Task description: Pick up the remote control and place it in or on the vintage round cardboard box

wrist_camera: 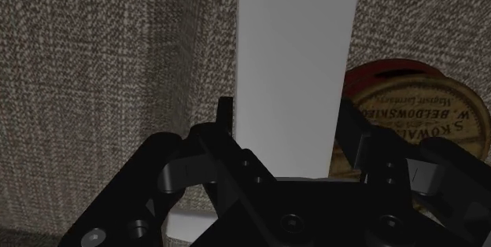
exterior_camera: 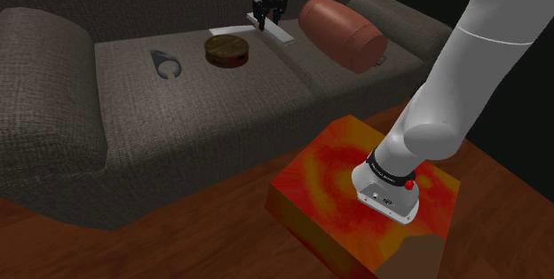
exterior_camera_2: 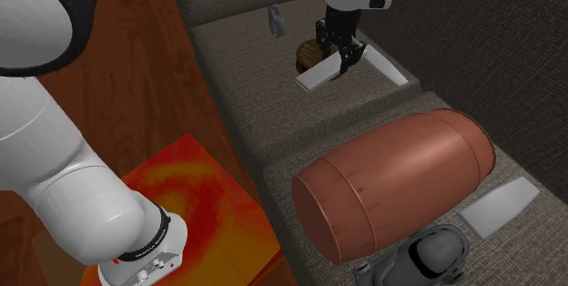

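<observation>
Grey sofa (wrist_camera: 102, 88); white remote (wrist_camera: 295, 57) in grip of the pincer (wrist_camera: 287, 116).

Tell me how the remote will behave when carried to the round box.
The remote looks stiff, smooth and flat, so it likely won't sag but might slip. The claw clasps it near its middle, so either end may pivot. Flat, it should rest on the box without rolling.

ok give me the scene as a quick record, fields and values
gripper: shut on the remote
remote: white slab, clasped between the fingers, over the sofa seat
box: round, brown, printed lid, on the seat beside the remote
sofa: grey fabric
other: brown barrel lying on the seat
stage: remote held, not yet on the box
</observation>
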`<move>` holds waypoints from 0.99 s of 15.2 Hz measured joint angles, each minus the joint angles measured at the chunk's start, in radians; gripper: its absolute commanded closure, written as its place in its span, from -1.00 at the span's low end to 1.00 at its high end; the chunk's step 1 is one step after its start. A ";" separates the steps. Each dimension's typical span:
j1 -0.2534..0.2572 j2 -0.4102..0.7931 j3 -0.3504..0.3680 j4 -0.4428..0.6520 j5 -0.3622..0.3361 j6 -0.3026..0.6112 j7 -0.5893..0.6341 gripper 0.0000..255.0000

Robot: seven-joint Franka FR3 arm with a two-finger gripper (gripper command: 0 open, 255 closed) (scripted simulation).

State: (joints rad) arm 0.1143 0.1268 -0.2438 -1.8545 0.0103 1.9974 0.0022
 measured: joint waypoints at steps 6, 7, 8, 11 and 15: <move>0.045 0.163 0.042 0.240 0.026 -0.081 0.086 1.00; 0.052 0.190 0.048 0.279 0.029 -0.094 0.100 1.00; 0.055 0.227 0.053 0.332 0.034 -0.110 0.108 1.00; 0.072 0.320 0.068 0.476 0.043 -0.162 0.147 1.00; 0.076 0.349 0.072 0.479 0.047 -0.137 0.155 1.00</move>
State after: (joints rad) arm 0.1907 0.4761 -0.1713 -1.3752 0.0568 1.8606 0.1569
